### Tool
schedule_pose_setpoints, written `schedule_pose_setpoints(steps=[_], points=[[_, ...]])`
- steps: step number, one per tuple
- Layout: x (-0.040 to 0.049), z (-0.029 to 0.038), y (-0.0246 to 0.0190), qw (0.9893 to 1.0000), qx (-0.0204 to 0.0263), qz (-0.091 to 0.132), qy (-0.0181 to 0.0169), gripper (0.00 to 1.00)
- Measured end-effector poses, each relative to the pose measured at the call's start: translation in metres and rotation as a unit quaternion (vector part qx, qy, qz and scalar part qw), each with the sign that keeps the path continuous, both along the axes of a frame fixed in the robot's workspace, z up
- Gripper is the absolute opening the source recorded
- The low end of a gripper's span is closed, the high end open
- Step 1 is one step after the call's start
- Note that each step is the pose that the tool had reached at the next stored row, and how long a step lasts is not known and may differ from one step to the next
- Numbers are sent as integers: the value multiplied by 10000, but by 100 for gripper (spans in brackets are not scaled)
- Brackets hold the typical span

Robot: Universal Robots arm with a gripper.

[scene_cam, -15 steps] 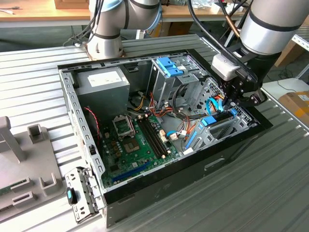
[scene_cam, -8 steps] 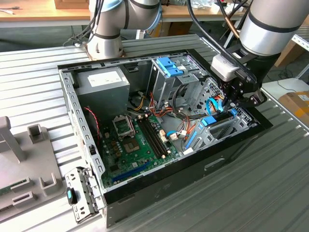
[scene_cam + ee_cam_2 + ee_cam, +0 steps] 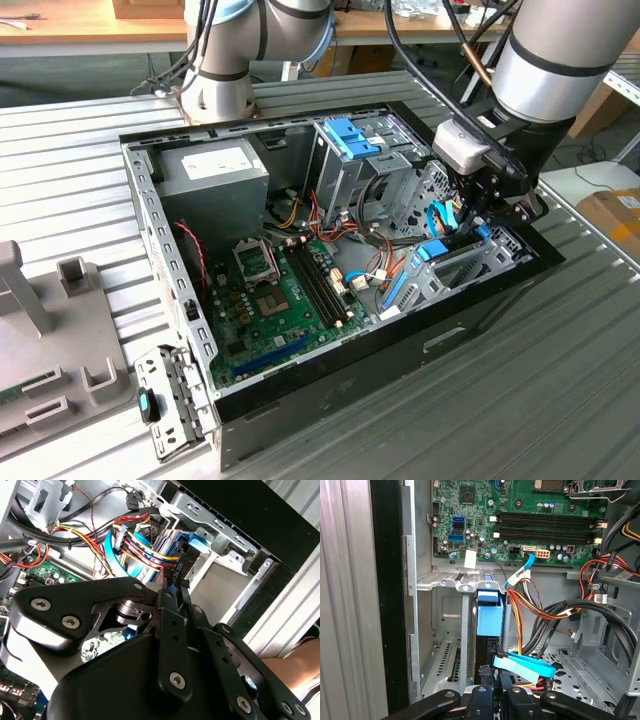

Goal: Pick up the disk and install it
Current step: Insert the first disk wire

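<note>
The disk (image 3: 432, 250) stands on edge in a metal bay slot at the open computer case's front corner, on the exterior view's right. Its blue bracket (image 3: 488, 615) faces the motherboard, and its dark body runs back toward my fingers. My gripper (image 3: 478, 218) hangs over the bay, reaching down into the case. In both wrist views the gripper (image 3: 492, 676) has its black fingers drawn close together on the black power plug at the end of the disk (image 3: 186, 562). Coloured wires run right beside the gripper (image 3: 175, 586).
A flat blue cable (image 3: 525, 664) and red, yellow and orange wires (image 3: 540, 610) crowd the bay. The motherboard (image 3: 285, 295), the power supply (image 3: 215, 175) and a drive cage with a blue latch (image 3: 352, 140) fill the case. A fixture (image 3: 50, 330) lies on the exterior view's left. A person's arm (image 3: 295, 665) is outside the case.
</note>
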State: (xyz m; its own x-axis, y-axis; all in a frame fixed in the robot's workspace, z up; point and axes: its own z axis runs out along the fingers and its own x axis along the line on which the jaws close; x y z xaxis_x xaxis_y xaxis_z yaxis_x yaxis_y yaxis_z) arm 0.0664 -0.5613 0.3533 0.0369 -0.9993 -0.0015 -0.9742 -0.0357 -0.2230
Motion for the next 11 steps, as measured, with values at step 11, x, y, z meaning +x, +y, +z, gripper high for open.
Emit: schedule_pose_setpoints(steps=[11], points=[[0,-62,-1,10000,-95,-29,1,17]])
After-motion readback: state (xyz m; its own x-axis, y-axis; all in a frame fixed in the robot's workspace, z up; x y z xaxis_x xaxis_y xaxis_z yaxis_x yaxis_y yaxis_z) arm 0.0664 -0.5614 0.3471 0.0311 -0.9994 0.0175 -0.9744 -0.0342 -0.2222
